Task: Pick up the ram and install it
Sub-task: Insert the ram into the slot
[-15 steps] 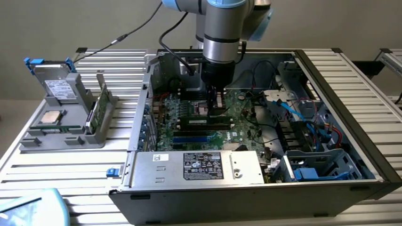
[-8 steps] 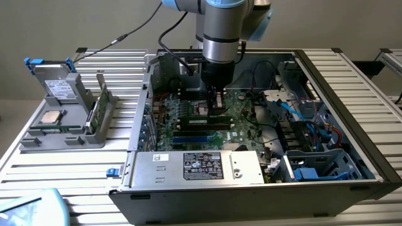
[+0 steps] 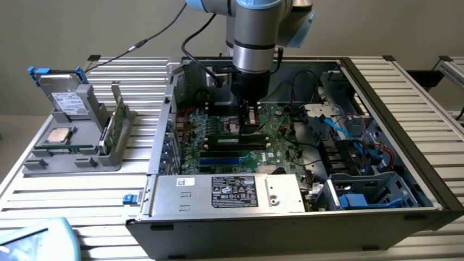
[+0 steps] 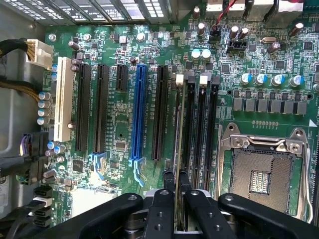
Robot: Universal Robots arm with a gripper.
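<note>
Green ram [image 4: 177, 139] edge-on in end effector [image 4: 176, 180], over black slots [image 4: 201, 134].

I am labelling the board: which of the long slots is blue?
The one blue slot, with black slots on both sides; all others are black, except one white slot.

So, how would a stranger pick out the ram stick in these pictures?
Look inside the open computer case, at the green main board. Near its long black slots, the robot's black hand grips the ram stick. Unlike those wide slots, it is a thin strip seen on edge, the one thing the hand holds.
</note>
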